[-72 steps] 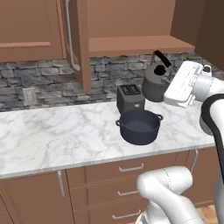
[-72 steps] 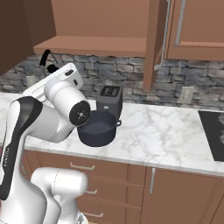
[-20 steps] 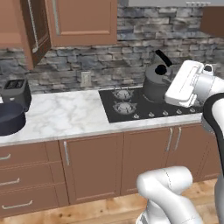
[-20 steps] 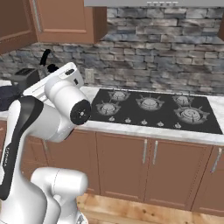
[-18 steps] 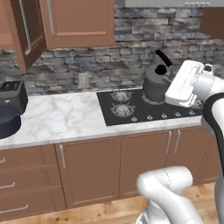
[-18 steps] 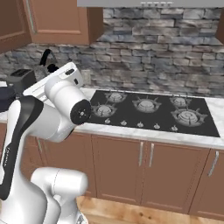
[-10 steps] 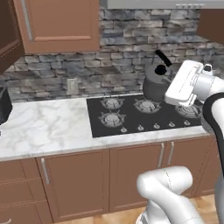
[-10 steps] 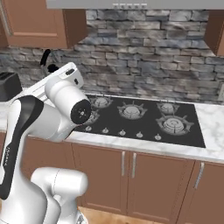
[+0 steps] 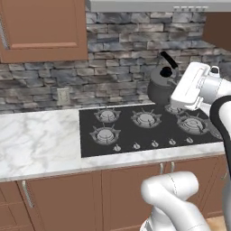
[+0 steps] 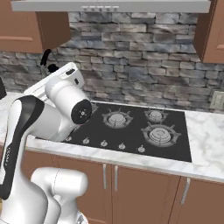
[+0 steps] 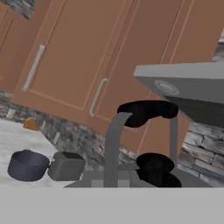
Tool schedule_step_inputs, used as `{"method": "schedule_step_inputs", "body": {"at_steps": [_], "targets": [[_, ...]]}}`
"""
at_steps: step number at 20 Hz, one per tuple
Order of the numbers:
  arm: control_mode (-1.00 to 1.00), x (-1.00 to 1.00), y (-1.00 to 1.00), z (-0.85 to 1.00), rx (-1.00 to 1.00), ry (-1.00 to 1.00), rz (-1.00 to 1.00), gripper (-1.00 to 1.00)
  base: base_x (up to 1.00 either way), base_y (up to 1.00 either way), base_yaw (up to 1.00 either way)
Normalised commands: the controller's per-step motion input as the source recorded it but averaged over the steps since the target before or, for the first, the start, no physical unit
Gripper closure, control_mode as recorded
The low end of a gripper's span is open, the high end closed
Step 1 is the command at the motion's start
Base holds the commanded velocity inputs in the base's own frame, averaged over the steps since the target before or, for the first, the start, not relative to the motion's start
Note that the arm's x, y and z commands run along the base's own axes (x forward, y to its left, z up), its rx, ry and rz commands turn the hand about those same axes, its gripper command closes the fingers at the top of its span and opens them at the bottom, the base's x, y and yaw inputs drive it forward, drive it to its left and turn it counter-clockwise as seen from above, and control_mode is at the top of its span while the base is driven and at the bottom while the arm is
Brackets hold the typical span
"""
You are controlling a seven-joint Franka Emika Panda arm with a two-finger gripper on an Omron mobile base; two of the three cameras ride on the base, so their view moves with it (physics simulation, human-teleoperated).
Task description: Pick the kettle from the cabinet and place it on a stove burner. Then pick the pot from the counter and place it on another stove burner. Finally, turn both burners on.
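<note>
White marble desk (image 9: 36, 140) on the left is bare here; the wide round dark blue-black pot (image 11: 27, 165) sits on it far off, beside a boxy black toaster (image 11: 65, 166), waiting for its turn. Black glass cooktop (image 9: 149, 128) with 5 round grey metal burners (image 9: 105, 134) is free. Small dark grey metal kettle (image 9: 161, 85) hangs in front of the cooktop, hand (image 11: 144, 173) pinched tight on its arched handle, held high to clear the grates.
</note>
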Motion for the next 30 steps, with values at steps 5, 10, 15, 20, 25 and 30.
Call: {"method": "schedule_step_inputs", "body": {"at_steps": [5, 10, 15, 20, 25, 30], "targets": [[1.0, 0.0, 0.0, 0.0, 0.0, 0.0, 0.0, 1.0, 0.55, -0.27, 0.01], [1.0, 0.0, 0.0, 0.0, 0.0, 0.0, 0.0, 1.0, 0.5, -0.28, 0.01], [1.0, 0.0, 0.0, 0.0, 0.0, 0.0, 0.0, 1.0, 0.45, -0.29, 0.01], [-1.0, 0.22, -0.06, -0.03, 0.02, 0.0, 0.0, 1.0, 0.09, -0.05, 0.0], [-1.0, 0.09, 0.0, -0.06, 0.0, 0.0, 0.01, 1.0, 0.0, 0.0, 0.0], [-1.0, 0.03, 0.0, -0.1, 0.0, 0.0, 0.07, 1.0, 0.0, 0.0, 0.0]]}}
